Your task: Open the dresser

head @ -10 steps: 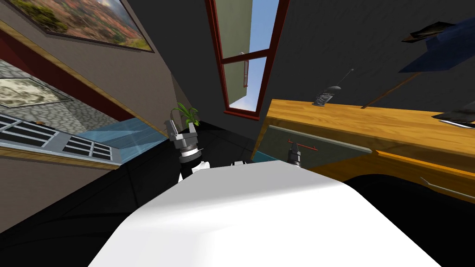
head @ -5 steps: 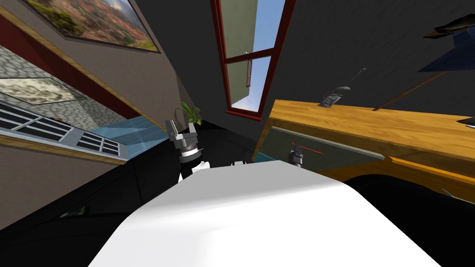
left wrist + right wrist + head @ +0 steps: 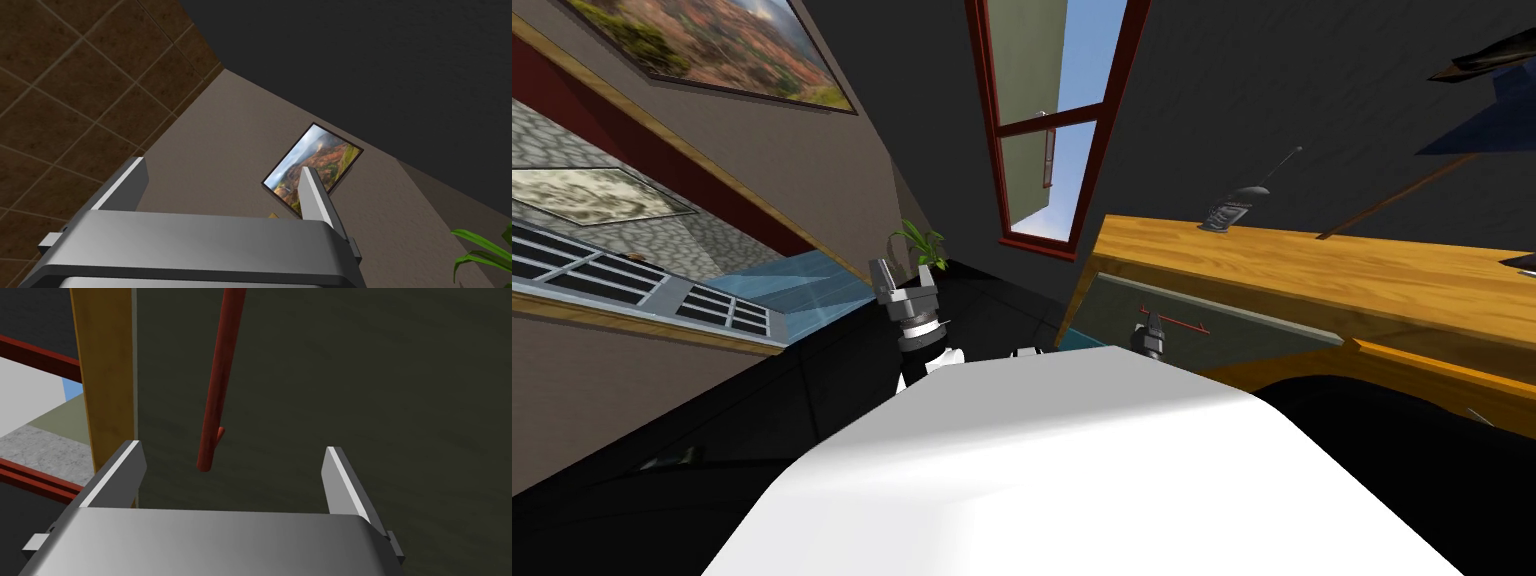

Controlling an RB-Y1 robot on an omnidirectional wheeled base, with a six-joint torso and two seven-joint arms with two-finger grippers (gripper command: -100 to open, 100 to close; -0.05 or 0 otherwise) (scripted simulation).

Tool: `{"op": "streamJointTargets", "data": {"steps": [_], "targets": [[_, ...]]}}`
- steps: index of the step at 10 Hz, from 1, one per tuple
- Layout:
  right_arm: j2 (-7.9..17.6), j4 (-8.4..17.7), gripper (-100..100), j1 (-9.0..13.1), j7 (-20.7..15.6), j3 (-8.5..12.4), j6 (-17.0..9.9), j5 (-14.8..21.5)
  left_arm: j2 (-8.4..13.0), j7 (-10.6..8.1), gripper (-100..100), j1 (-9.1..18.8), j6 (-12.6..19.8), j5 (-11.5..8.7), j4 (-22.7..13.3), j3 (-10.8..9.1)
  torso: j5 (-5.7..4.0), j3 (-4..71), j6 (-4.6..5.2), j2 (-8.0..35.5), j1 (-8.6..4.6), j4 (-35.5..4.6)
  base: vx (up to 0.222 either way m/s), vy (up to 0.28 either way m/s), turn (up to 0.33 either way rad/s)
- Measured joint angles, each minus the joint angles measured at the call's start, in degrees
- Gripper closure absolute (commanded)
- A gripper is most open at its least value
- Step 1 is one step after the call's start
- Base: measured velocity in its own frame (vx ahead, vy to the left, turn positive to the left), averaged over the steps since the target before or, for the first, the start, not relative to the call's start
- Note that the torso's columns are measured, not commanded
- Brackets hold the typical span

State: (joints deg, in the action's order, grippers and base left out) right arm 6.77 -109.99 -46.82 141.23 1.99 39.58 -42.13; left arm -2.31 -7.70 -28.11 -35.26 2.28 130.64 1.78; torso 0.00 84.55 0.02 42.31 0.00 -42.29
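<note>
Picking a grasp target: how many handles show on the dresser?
2. A red handle on the grey-green drawer front, ahead of the open right tool; a grey handle on the wooden front further right. Others may be hidden.

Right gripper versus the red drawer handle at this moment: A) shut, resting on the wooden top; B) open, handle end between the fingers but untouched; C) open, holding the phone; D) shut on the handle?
B: in the right wrist view the right gripper has its fingers wide apart, and the end of the red handle on the dark drawer front lies between them, touching neither.
</note>
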Motion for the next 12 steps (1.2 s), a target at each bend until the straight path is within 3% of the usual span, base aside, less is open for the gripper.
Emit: {"op": "streamJointTargets", "data": {"steps": [1,9,12], "targets": [[0.58,0.49,-100,2.21,-1.81,-0.93,-1.51,-1.33,0.00,0.00,0,-0.01,0.00,0.00,0.00,0.00,0.00,-0.01,0.02,0.02,0.00,0.00,-0.017,0.018,-0.131],[5.86,5.79,-100,14.61,-7.39,-5.38,-5.37,-7.29,0.00,0.00,0,0.00,0.00,0.00,0.00,0.00,0.00,0.02,0.00,-0.02,-0.02,0.01,-0.013,0.009,-0.180],[7.49,6.69,-100,18.74,-9.68,-6.56,-7.37,-9.51,0.00,0.00,0,0.01,0.00,0.00,0.00,0.01,0.00,0.01,-0.04,-0.01,0.01,0.01,-0.015,0.007,-0.187]]}}
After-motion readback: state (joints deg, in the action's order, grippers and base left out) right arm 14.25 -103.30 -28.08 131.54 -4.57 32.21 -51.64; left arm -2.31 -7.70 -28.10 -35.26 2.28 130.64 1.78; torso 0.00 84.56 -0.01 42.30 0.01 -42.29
